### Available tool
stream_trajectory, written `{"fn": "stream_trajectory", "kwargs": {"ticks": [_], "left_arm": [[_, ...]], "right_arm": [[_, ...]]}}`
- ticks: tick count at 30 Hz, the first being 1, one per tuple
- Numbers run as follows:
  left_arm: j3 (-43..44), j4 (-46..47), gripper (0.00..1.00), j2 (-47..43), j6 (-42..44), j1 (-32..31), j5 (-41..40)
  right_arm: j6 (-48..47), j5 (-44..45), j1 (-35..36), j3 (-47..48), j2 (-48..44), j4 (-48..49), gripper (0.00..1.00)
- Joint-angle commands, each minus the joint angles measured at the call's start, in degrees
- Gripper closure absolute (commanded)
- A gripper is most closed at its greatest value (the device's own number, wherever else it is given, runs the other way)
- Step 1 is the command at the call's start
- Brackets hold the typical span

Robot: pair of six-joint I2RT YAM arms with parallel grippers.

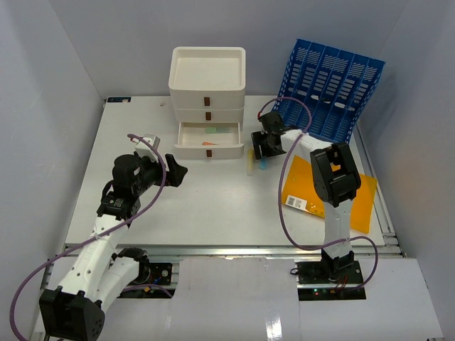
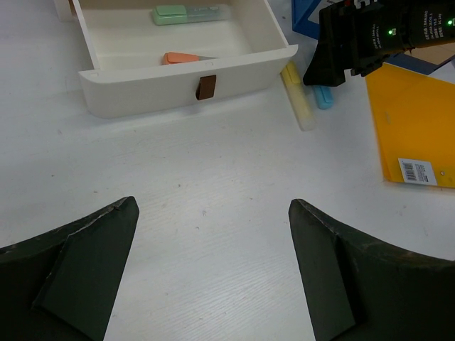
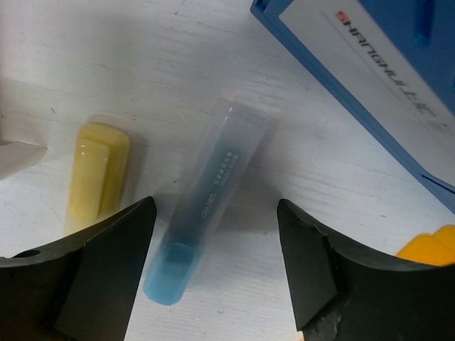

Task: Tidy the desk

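Observation:
The white desk (image 1: 199, 202) fills the top view. My right gripper (image 3: 216, 213) is open, low over a blue highlighter (image 3: 206, 209) that lies between its fingers, nearer the left one. A yellow highlighter (image 3: 96, 174) lies just left of it; both show in the left wrist view, yellow highlighter (image 2: 298, 103) and blue highlighter (image 2: 323, 97). My left gripper (image 2: 213, 213) is open and empty above bare desk, in front of the open bottom drawer (image 2: 185, 74), which holds a green highlighter (image 2: 186, 13) and an orange one (image 2: 182, 58).
A white three-drawer box (image 1: 207, 89) stands at the back centre. A blue file rack (image 1: 330, 89) leans at the back right. A yellow folder (image 1: 334, 195) with a barcode label lies under the right arm.

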Motion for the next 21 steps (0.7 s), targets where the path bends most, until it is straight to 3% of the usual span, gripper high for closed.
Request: {"fn": "stream_trajectory", "kwargs": {"ticks": [1, 13, 21], "left_arm": [[-0.1, -0.3, 0.02, -0.4, 0.7, 0.4, -0.8], [-0.1, -0.3, 0.02, -1.0, 0.8, 0.3, -0.6], [-0.2, 0.1, 0.02, -1.5, 0.6, 0.3, 0.0]], "right_arm": [[1.0, -0.1, -0.2, 0.2, 1.1, 1.5, 0.3], [-3.4, -3.2, -1.4, -6.7, -4.7, 5.0, 0.82], [-21.8, -9.4, 3.0, -13.6, -21.1, 15.1, 0.88]]}}
